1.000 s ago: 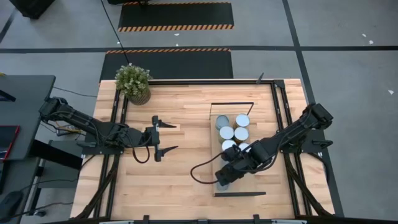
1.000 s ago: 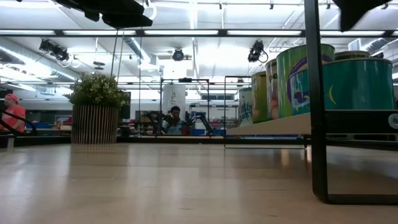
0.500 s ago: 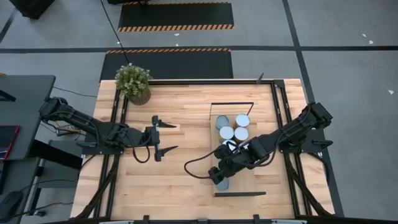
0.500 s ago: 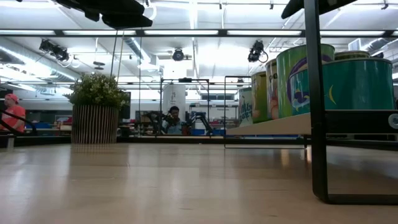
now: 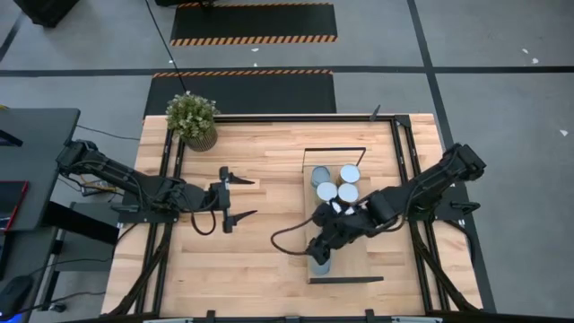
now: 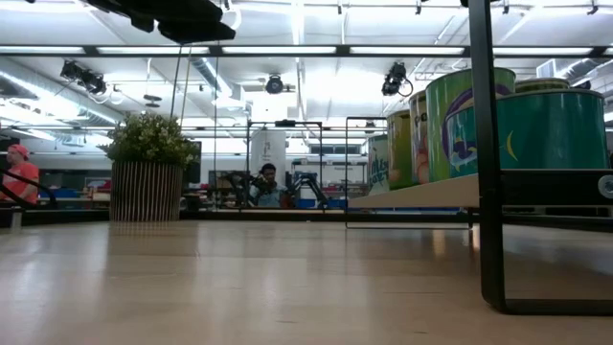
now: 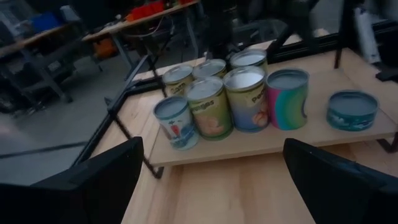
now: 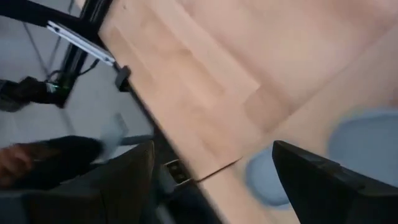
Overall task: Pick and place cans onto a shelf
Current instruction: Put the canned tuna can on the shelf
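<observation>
High view: your long light-wood shelf (image 5: 343, 266) with thin black end frames runs lengthwise away from the desk's (image 5: 269, 152) front edge. Small silver-topped cylindrical cans (image 5: 337, 182) cluster at the shelf's far half. Your right tool (image 5: 320, 254) hangs over the shelf's near half, just beside a grey-topped can at its near-left part. Its fingers are apart, but I cannot tell what they are closing on. Your left tool (image 5: 237, 192) waits well left of the shelf, fingers spread, pointing at it; the right arm is nearer.

Low view: glossy green and teal printed tins stand upright on the shelf board.

Left wrist view: seven tins on the shelf, one squat teal tin (image 7: 352, 109) apart at the end.

Right wrist view: blurred round bluish can tops on pale wood.
</observation>
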Controlling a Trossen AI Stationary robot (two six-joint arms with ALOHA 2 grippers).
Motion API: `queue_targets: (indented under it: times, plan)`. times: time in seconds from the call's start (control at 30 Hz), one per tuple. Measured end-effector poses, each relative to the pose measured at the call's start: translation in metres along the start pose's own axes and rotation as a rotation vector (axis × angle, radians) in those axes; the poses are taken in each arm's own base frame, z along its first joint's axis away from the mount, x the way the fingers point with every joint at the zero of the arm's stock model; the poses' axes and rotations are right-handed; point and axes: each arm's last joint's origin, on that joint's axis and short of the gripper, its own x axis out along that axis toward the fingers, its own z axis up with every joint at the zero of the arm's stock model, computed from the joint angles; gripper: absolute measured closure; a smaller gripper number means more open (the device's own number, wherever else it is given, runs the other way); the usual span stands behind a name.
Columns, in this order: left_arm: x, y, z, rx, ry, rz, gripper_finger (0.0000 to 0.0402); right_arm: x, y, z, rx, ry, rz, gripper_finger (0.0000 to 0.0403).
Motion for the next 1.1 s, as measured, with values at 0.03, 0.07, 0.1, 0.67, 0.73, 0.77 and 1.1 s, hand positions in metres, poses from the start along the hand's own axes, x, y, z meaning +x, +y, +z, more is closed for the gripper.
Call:
queue_targets:
  times: [0.03, 0.07, 0.1, 0.67, 0.73, 0.77, 1.1]
  plan:
    - [0.000, -0.001, 0.001, 0.006, -0.009, -0.016, 0.0008, -0.004, -0.001, -0.002, -0.042, -0.026, -0.019, 0.0071]
    - [-0.001, -0.002, 0.002, 0.013, -0.021, -0.038, 0.0008, -0.009, -0.002, -0.004, -0.086, -0.053, -0.038, 0.0072]
    - [-0.001, -0.003, 0.004, 0.013, -0.043, -0.067, 0.0008, -0.014, -0.003, -0.006, -0.126, -0.078, -0.053, 0.0073]
    - [0.005, -0.004, -0.028, -0.162, -0.184, -0.178, 0.0008, -0.090, -0.017, -0.006, -0.719, -0.355, -0.179, 0.0108]
    - [0.009, -0.010, -0.034, -0.176, -0.142, -0.200, 0.0008, -0.099, -0.020, -0.010, -0.740, -0.395, -0.192, 0.0112]
    - [0.012, -0.014, -0.037, -0.185, -0.121, -0.211, 0.0008, -0.103, -0.023, -0.011, -0.747, -0.418, -0.200, 0.0114]
    - [0.051, -0.056, -0.053, -0.177, -0.024, -0.197, 0.0008, -0.117, -0.065, -0.023, -0.715, -0.515, -0.067, 0.0118]
